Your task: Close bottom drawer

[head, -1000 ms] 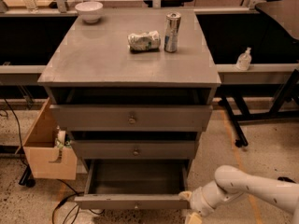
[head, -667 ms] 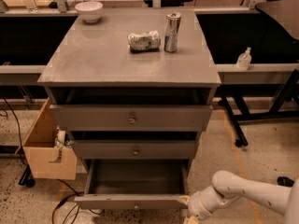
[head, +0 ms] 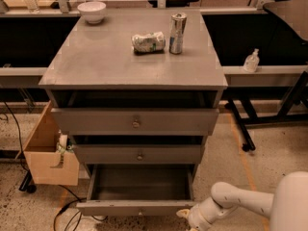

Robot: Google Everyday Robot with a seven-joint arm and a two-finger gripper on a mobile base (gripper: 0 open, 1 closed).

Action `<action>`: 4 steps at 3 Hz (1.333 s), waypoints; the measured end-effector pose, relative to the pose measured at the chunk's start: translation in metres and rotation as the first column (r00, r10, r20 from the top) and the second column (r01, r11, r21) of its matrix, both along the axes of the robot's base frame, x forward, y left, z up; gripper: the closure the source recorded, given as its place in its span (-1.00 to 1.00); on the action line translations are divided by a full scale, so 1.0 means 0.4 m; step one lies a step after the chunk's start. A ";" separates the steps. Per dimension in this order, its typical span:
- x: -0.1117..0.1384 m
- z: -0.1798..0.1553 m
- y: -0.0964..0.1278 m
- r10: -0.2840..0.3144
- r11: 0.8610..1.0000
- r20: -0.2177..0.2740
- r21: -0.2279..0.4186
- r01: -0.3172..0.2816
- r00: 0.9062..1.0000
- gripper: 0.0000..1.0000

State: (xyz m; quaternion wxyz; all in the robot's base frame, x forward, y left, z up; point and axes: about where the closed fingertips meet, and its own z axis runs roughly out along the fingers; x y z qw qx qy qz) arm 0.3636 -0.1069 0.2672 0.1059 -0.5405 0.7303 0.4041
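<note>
The bottom drawer [head: 138, 207] of the grey cabinet stands pulled out, its shallow grey tray [head: 139, 183] open to view and its slim front panel near the lower edge. My gripper [head: 185, 216] is at the end of the white arm, low at the right, right by the front panel's right end. The middle drawer [head: 139, 155] and the top drawer [head: 134, 122] above it look partly open.
On the cabinet top [head: 96, 61] lie a white bowl [head: 92, 11], a crushed can [head: 148, 42] and an upright can [head: 177, 27]. A cardboard box [head: 48, 153] hangs at the cabinet's left. A cable [head: 67, 211] runs over the floor. A sanitizer bottle [head: 250, 61] stands on the right ledge.
My arm has shifted left and lower, bringing the gripper closer to the right end of the bottom drawer's front panel. The drawer has not visibly moved.
</note>
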 end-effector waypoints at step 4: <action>-0.034 -0.089 0.033 0.077 0.997 -0.107 0.032 -0.074 0.991 -0.62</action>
